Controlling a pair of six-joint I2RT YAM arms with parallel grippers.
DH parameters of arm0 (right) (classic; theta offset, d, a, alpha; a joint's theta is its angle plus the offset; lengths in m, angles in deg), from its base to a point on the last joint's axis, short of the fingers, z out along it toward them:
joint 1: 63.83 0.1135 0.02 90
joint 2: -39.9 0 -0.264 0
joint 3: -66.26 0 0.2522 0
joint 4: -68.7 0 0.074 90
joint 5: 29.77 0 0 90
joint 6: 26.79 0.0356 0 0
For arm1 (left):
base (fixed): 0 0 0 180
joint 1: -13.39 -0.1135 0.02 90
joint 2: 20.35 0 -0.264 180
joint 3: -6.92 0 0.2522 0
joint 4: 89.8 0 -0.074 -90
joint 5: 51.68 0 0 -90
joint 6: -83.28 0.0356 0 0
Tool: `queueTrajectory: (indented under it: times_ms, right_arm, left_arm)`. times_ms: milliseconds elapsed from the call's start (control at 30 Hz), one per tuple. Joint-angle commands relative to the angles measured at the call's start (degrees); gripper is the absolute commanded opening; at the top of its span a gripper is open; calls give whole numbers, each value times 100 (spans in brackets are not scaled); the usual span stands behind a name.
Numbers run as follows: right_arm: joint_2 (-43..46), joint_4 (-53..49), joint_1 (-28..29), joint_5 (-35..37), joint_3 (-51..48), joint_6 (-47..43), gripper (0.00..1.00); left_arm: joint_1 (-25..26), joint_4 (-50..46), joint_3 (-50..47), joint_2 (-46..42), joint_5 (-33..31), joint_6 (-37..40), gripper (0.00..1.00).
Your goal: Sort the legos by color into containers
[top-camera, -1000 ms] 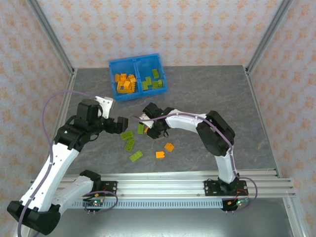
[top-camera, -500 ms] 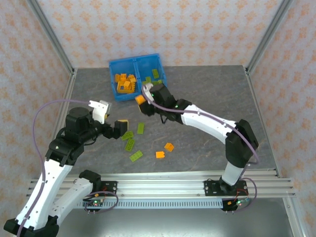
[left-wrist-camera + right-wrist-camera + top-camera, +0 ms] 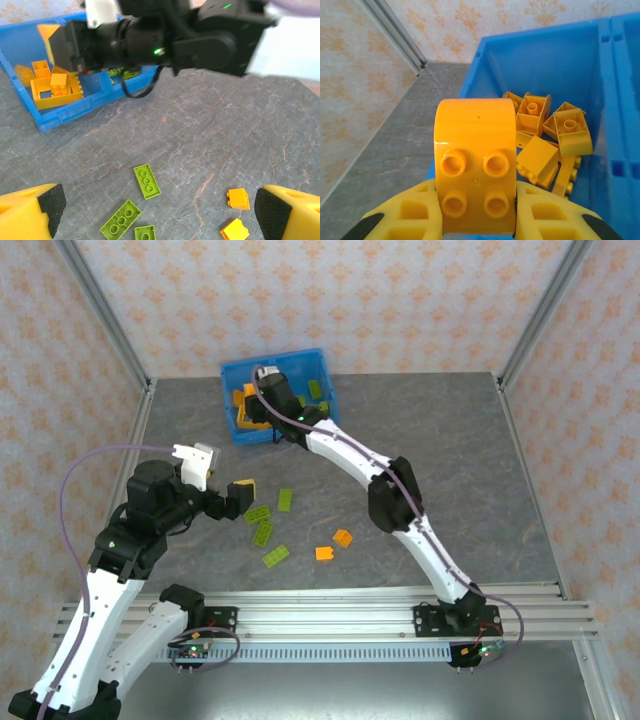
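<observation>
Right arm stretches far across the grey stone-patterned tabletop [image 3: 430,440] to the bright blue rectangular plastic bin [image 3: 300,357] at the far edge. The right gripper [image 3: 256,395] hangs over the bin's left compartment.

In the right wrist view its yellow fingers [image 3: 407,212] pinch a glossy orange plastic brick with a rounded top and four studs [image 3: 475,150]. One finger sits on each side, and the studs face the camera. The brick is held above the left compartment.

Below and beyond it a heap of small orange studded bricks [image 3: 555,132] lies on the compartment floor, several of them tilted. A larger orange open-frame piece [image 3: 55,92] lies among them. Past the central divider [image 3: 611,75], the right compartment holds lime green studded bricks [image 3: 312,400].

The left gripper [image 3: 238,497] hovers high over the tabletop, just left of the loose bricks. Its jaws are spread wide with nothing between them. Its black pads [image 3: 50,202] show at the lower corners of the left wrist view.

Four loose lime green flat bricks [image 3: 264,532] lie on the table in a ragged line, near one another and well apart from the bin. To their right lie two loose small orange bricks [image 3: 343,537], close together but not touching.
</observation>
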Motion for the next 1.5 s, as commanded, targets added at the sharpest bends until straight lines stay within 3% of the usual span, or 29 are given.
queueTrajectory:
  times_ms: [0, 267, 500, 733, 900, 1100, 1233, 1467]
  right_arm:
    - [-631, -378, -26, 146, 1042, 160, 20]
    - [-1423, 206, -191, -292, 1514, 349, 26]
    - [-1389, 335, -195, -541, 1724, 496, 60]
    - [-457, 261, -191, -955, 1286, 715, 61]
    - [1235, -61, -220, -1019, -319, 677, 62]
    - [4214, 538, -457, -369, -4146, 519, 67]
    - [5934, 710, -590, 418, -6319, 417, 78]
    - [7601, 98, -591, 1337, -8001, 494, 92]
  left_arm:
    - [-78, 96, -32, -29, -89, 31, 100]
    - [-83, 100, -85, 14, 18, 40, 100]
    - [-123, 64, -72, 145, -6, 40, 100]
    - [-129, 19, 6, 350, -416, -249, 100]
    - [-66, -65, 126, 855, -878, -1310, 97]
    - [792, -132, 144, 1911, -1584, -1962, 95]
    - [1258, -293, 529, 3247, -1887, -2205, 91]
    - [1564, -44, 1229, 5147, -2132, -2264, 83]
